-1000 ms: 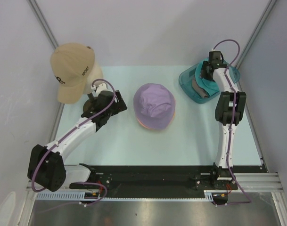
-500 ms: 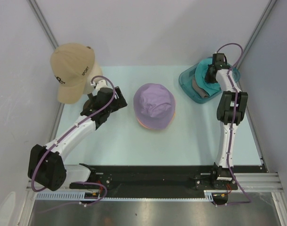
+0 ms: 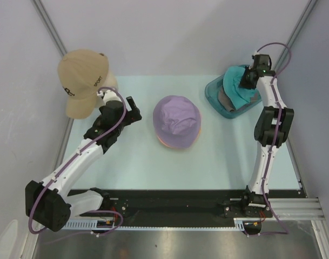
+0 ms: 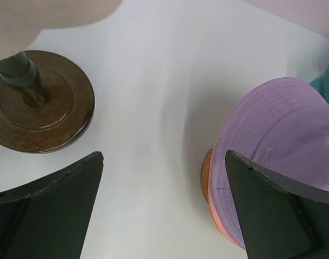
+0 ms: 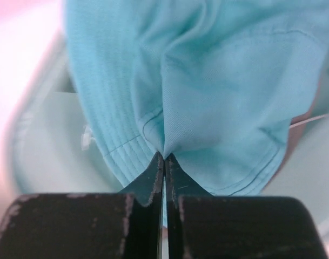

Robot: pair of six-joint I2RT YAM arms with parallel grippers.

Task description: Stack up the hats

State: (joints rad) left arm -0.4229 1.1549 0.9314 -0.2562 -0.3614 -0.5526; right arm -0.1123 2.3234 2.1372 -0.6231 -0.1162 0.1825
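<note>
Over at the far right, the right gripper (image 5: 164, 156) has its two black fingers pressed tight together on a small pinched fold of the soft teal cloth bucket hat (image 5: 207, 81), which sits bunched in the clear teal plastic tub (image 3: 214, 89), on top of a grey-taupe hat (image 3: 225, 99). The stack waits mid-table: a lilac bucket hat (image 3: 178, 121) on top, with pink and orange edges showing beneath it. The left gripper (image 4: 164, 205) hangs wide open and empty between that stack and the round wooden base (image 4: 40, 102) of the stand wearing a tan baseball cap (image 3: 80, 75). What worries me is how little cloth is in that pinch; I'd guess the fold could slide out once the hat's weight hangs from it. The limp brim might also drag the grey hat along or snag the tub's rim and tip it. Carried by one fold, it may well land crumpled or off-centre on the lilac crown.
</note>
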